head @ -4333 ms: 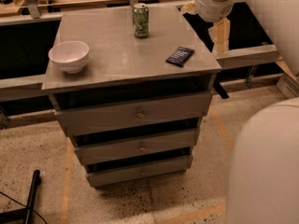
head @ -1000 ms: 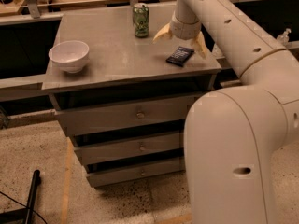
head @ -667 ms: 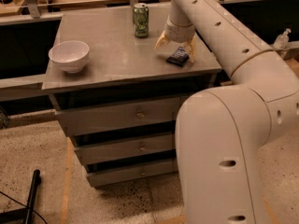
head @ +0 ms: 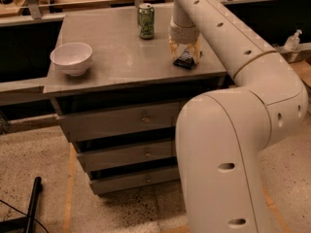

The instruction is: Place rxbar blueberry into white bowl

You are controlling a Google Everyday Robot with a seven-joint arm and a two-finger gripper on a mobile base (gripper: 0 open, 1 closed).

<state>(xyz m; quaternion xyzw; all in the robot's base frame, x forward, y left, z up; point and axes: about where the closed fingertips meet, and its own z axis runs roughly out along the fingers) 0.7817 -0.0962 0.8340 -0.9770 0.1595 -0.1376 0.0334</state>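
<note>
The rxbar blueberry (head: 185,60), a flat dark navy wrapper, lies on the right part of the grey cabinet top (head: 121,57). My gripper (head: 184,51) hangs straight down over it, with one pale finger on each side of the bar and a gap between them, so it is open. The bar still rests on the top. The white bowl (head: 71,58) stands upright and empty near the left front corner, well to the left of the gripper.
A green drink can (head: 146,21) stands at the back of the top, just left of the gripper. My large white arm (head: 233,144) fills the right foreground. Three drawers (head: 121,123) sit below the top. A black pole (head: 31,205) lies on the floor at left.
My arm has swung in from the right and the gripper has come down over the rxbar, its fingers now on either side of it. The bowl, the can and the bar have not moved.
</note>
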